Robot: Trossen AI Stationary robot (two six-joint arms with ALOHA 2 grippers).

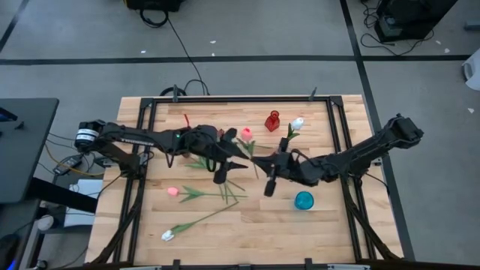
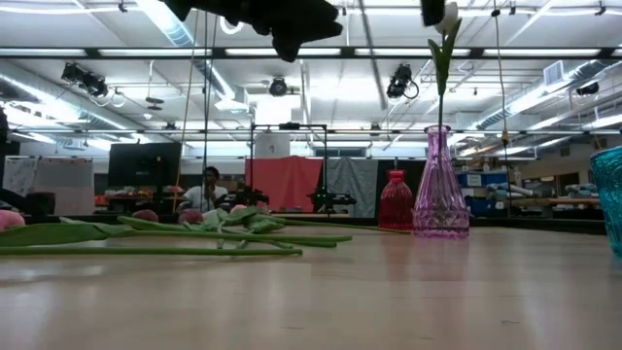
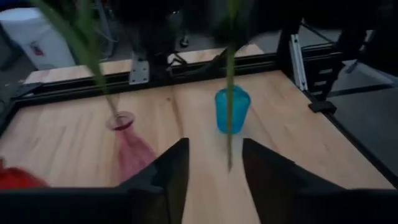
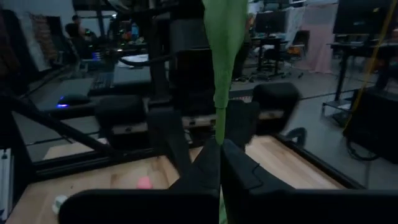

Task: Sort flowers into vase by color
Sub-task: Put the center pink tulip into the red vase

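Above the middle of the wooden table (image 1: 315, 232) we have both arms reaching toward each other, their grippers nearly meeting. Our left gripper (image 3: 214, 171) hangs with its fingers (image 3: 171, 168) spread apart, and a thin green stem (image 3: 230, 93) hangs down between them without either finger pressing it. Our right gripper (image 4: 219, 163) has its fingers clamped together on that same flower's stem (image 4: 219, 81), which rises straight up out of the closed tips.

From overhead, this held pink tulip (image 1: 246, 134) sits between the two grippers, its head toward the far edge. Three vases stand on the table: a red vase (image 1: 272, 121) near the far edge, a clear pink vase (image 2: 440, 190) just beside it carrying a white tulip (image 1: 298, 123), and a blue vase (image 1: 304, 200) nearer the front on the right side. In the low view the pink vase's stem stands upright.

Loose flowers lie flat on the left half: another pink tulip (image 1: 174, 192) with its stem pointing right, and a white tulip (image 1: 169, 235) near the front edge, its stem running diagonally toward the centre. More green stems (image 2: 175, 238) lie heaped under the left arm.
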